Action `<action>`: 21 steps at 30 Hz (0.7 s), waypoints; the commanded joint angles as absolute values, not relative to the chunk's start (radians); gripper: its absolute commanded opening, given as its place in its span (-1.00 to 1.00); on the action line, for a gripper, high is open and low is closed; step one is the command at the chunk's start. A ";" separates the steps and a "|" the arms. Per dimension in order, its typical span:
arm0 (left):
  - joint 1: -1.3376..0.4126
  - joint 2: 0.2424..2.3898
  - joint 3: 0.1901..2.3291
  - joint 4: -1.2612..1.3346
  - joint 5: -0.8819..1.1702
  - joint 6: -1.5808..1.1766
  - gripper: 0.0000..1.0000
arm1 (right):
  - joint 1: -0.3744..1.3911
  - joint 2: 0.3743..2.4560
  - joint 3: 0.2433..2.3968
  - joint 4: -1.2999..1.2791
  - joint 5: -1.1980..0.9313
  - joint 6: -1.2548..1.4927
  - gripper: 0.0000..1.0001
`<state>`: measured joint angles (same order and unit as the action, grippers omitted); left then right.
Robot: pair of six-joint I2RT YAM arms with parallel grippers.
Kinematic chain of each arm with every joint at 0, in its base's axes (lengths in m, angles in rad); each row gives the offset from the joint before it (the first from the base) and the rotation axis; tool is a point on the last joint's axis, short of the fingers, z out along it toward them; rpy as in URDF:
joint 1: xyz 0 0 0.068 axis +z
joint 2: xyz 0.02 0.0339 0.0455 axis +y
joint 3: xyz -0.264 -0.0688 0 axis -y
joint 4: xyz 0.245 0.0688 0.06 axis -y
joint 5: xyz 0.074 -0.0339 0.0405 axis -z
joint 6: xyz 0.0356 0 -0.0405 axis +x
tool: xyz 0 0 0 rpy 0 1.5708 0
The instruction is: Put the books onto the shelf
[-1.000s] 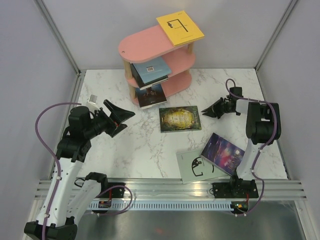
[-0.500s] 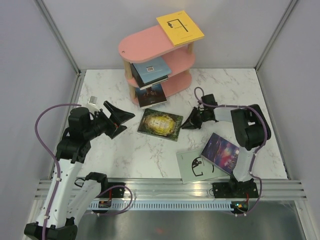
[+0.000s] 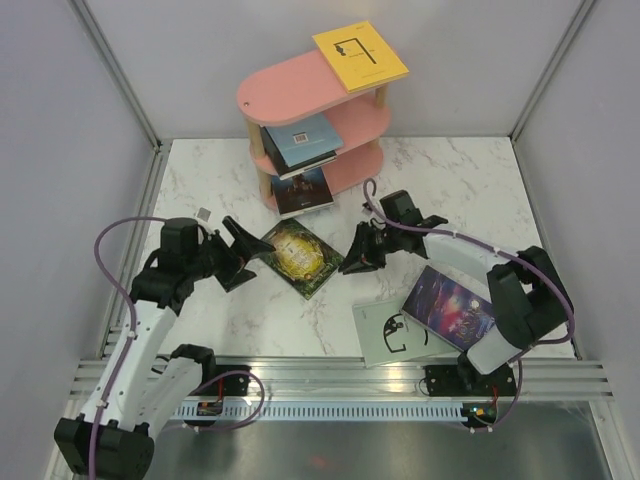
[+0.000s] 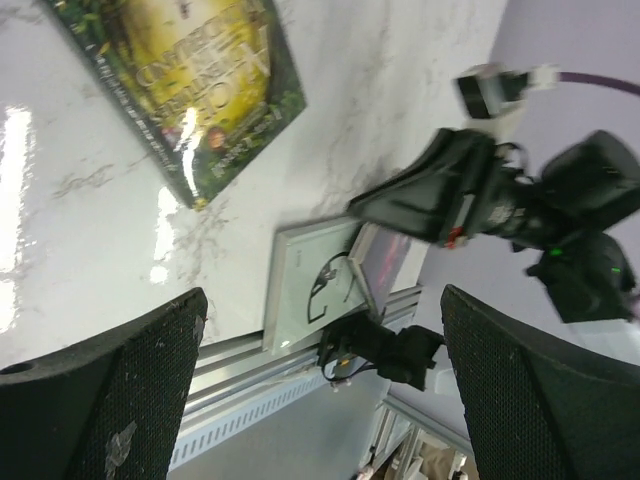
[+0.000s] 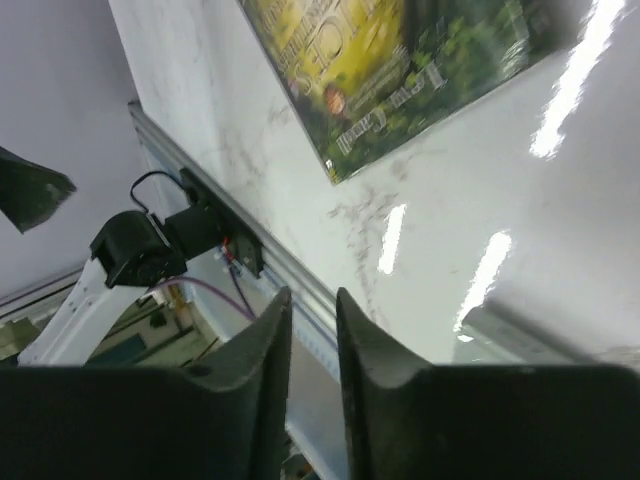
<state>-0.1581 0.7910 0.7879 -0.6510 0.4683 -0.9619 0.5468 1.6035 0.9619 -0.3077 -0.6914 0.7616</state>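
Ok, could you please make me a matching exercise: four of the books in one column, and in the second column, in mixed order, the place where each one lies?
Books:
1. yellow book
2. blue book
3. green-gold book
4. purple galaxy book

Places:
A. flat on the table, in front of the shelf
B. on the shelf's top board
C. lying partly over the pale grey book
D. on the shelf's middle board

Pairs: 1-B, 2-D, 3-A, 4-C.

The shelf [image 3: 310, 110] stands far centre on the table [image 3: 470, 180], with a top-board book [image 3: 360, 57], a middle-board book [image 3: 303, 142] and a bottom-board book [image 3: 303, 191]. The mid-table book [image 3: 298, 257] lies nearer; two overlapping books [image 3: 448, 305] lie near right.
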 commanded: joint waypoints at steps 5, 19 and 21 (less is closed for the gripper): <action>-0.152 0.897 0.700 -0.647 0.419 -0.853 1.00 | 0.404 1.762 1.135 -0.313 -0.643 0.681 0.69; -0.150 1.152 0.502 -0.373 0.431 -0.851 0.99 | 0.400 2.151 1.214 0.043 -0.617 0.857 0.64; -0.150 1.209 0.480 -0.307 0.430 -0.867 0.99 | 0.422 2.152 1.169 0.084 -0.615 0.864 0.61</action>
<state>-0.1562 1.1629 0.5018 -0.4480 0.4458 -0.8928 0.3904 2.0911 1.2377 -0.0074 -0.7025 0.8532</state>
